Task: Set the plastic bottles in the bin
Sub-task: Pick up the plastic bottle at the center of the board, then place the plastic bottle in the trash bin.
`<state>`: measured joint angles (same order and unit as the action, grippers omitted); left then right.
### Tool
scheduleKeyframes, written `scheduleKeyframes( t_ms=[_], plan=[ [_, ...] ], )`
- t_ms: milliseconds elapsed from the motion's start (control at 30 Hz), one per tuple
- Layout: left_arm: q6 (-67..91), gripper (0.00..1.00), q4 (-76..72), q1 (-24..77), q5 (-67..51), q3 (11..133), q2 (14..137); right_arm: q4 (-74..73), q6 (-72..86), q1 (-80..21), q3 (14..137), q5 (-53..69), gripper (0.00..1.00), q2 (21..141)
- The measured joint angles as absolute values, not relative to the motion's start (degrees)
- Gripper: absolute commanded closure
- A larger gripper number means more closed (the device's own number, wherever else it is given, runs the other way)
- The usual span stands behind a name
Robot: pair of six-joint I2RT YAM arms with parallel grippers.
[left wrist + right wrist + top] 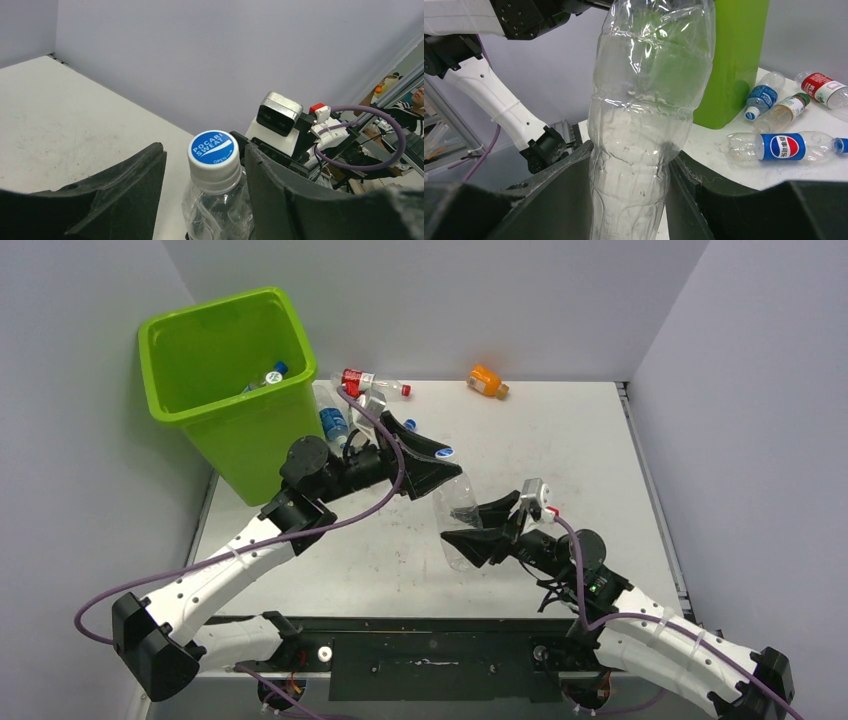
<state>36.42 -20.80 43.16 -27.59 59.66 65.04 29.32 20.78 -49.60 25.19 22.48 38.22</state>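
A clear crushed plastic bottle (462, 515) with a white-and-blue cap (213, 150) hangs tilted over the table's middle. My right gripper (478, 532) is shut on its lower body (644, 100), both fingers pressing in. My left gripper (204, 148) straddles the neck just under the cap: its right finger is against the bottle and its left finger stands apart, so it is open. The lime-green bin (250, 435) stands at the far left with a bottle (265, 377) inside. Other bottles lie beside the bin: red-labelled (365, 380), blue-labelled (333, 425), and a Pepsi one (784, 146).
An orange bottle (487, 381) lies alone near the back wall. Grey walls close the table at the back and both sides. The left arm reaches across the table's middle past the bin's (734, 60) corner. A purple cable loops over the left arm.
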Motion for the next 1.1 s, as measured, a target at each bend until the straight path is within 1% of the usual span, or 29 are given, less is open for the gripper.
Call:
scheduleKeyframes(
  t_ms=[67, 100, 133, 167, 200, 233, 267, 367, 467, 600, 767, 867, 967, 1033, 1100],
  plan=[
    [36.9, 0.65, -20.8, 43.2, -28.2, 60.0, 65.5, 28.9, 20.3, -49.6, 25.2, 22.5, 0.66, 38.3],
    [37.1, 0.75, -20.8, 43.3, -28.6, 60.2, 65.6, 28.8, 20.2, -49.6, 25.2, 22.5, 0.6, 38.5],
    [37.2, 0.86, -20.8, 43.4, -28.9, 60.4, 65.8, 28.6, 20.1, -49.7, 25.2, 22.5, 0.48, 38.7],
    [37.3, 0.98, -20.7, 43.5, -29.1, 60.5, 65.9, 28.5, 19.8, -49.7, 25.2, 22.4, 0.31, 38.9],
    [37.5, 1.0, -20.7, 43.5, -29.3, 60.6, 65.9, 28.3, 19.7, -49.7, 25.3, 22.2, 0.11, 39.1],
    [37.7, 1.0, -20.7, 43.6, -29.9, 60.7, 65.9, 27.8, 19.8, -49.7, 25.5, 22.0, 0.07, 39.2],
    [37.4, 1.0, -20.8, 43.7, -30.0, 60.8, 65.9, 26.5, 19.6, -49.8, 26.0, 22.1, 0.1, 39.6],
    [36.1, 1.0, -19.9, 43.9, -29.8, 61.0, 65.6, 22.4, 20.1, -50.0, 28.9, 22.2, 0.1, 40.8],
    [32.2, 1.0, -15.1, 43.9, -26.4, 62.5, 64.3, 16.7, 20.5, -50.2, 34.0, 22.1, 0.1, 41.7],
    [24.5, 1.0, -7.6, 44.2, -18.3, 66.6, 60.3, 8.6, 20.6, -50.3, 40.6, 19.8, 0.1, 39.9],
    [9.6, 1.0, -4.0, 44.0, -2.5, 72.4, 53.0, 2.0, 20.3, -50.3, 46.2, 15.1, 0.1, 32.7],
    [-0.4, 1.0, -5.0, 44.0, 7.6, 74.8, 49.5, 1.4, 19.9, -50.3, 45.8, 11.2, 0.1, 27.3],
    [-10.5, 1.0, -9.1, 43.9, 17.6, 76.7, 48.4, 2.9, 20.1, -50.3, 42.3, 6.4, 0.1, 23.7],
    [-16.5, 1.0, -12.8, 43.1, 24.0, 78.8, 49.6, 3.6, 20.6, -50.3, 38.4, 3.2, 0.1, 23.4],
    [-19.1, 1.0, -14.5, 39.4, 28.4, 82.5, 52.7, 3.7, 21.3, -50.3, 35.3, 1.5, 0.1, 24.1]
  ],
)
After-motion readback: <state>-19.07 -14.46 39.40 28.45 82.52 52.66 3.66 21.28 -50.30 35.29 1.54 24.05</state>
